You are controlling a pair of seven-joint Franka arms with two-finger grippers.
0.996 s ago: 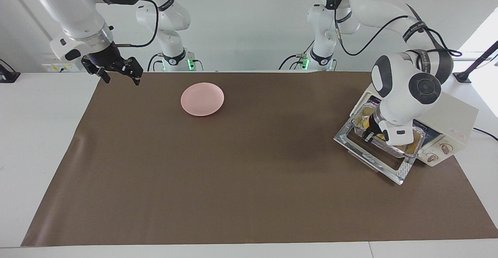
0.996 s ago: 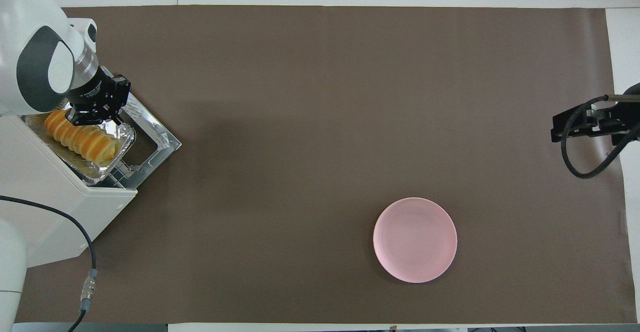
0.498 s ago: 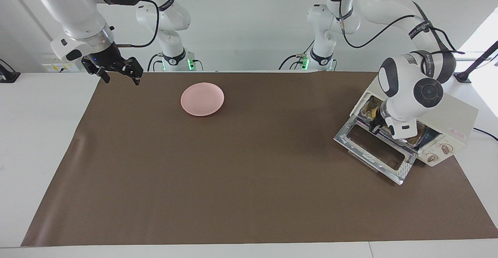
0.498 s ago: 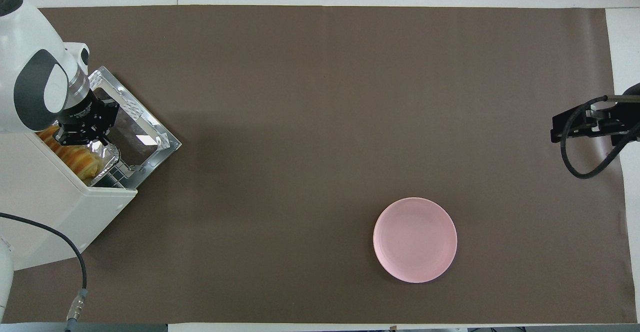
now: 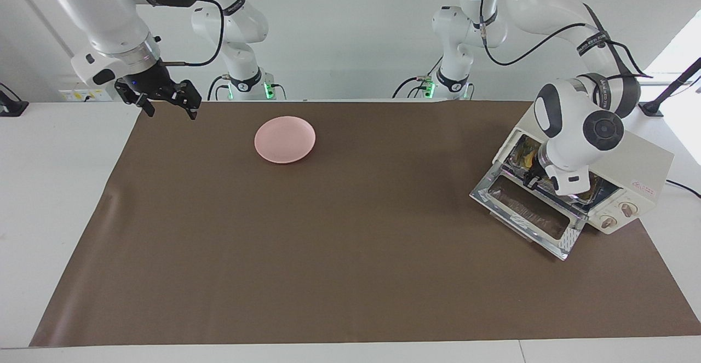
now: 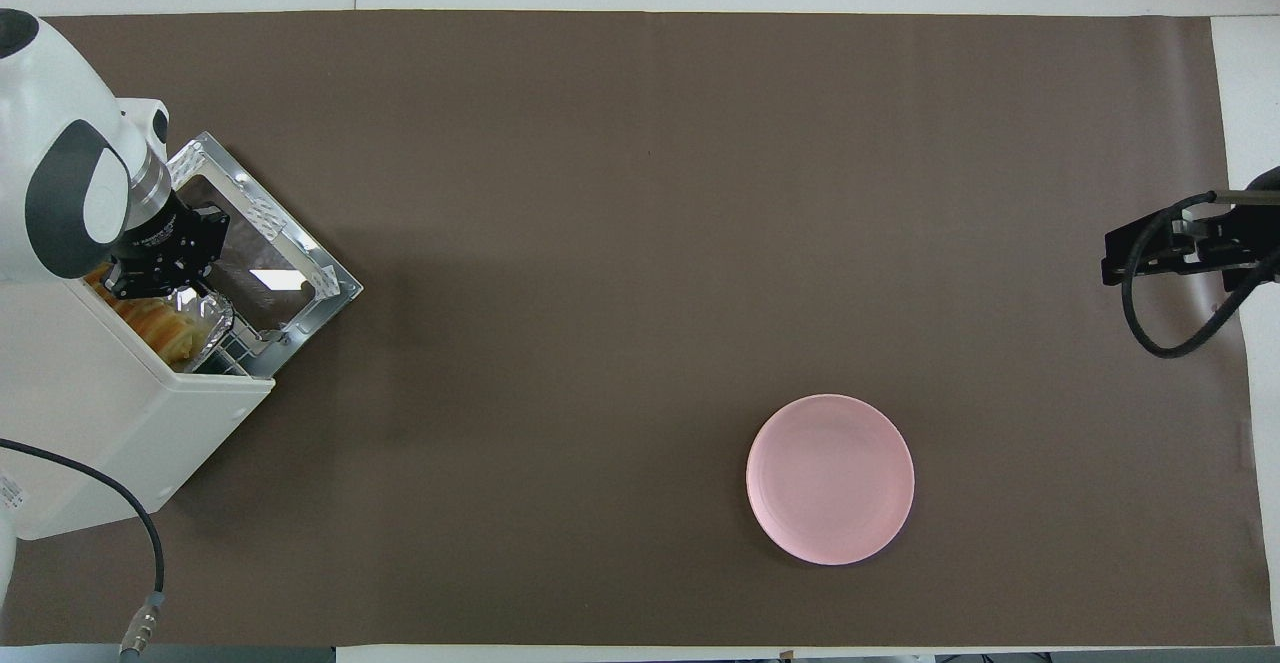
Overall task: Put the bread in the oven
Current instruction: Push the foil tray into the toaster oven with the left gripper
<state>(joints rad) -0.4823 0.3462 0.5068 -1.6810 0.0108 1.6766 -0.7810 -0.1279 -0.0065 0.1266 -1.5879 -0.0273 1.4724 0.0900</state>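
Bread: small ridged golden-yellow loaf (image 6: 168,328) in a silver foil tray (image 6: 205,318), nearly fully inside the cream-white boxy toaster oven (image 6: 110,413) at the left arm's end of the bench — long axis along the oven mouth.
Left gripper (image 5: 532,178): at the tray's outer rim over the dropped glass door (image 5: 528,207); finger state — cannot tell.
Key relation: bread lies just oven-ward of this gripper.
Right gripper (image 5: 164,102): spread, waiting well apart, near a pink round plate (image 5: 285,139).

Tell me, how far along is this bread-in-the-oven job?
Nearly done. The bread on its foil tray already sits mostly inside the oven. The left gripper is at the tray's edge in the oven mouth. Left: letting go, backing out, possibly closing the door. The right gripper waits.
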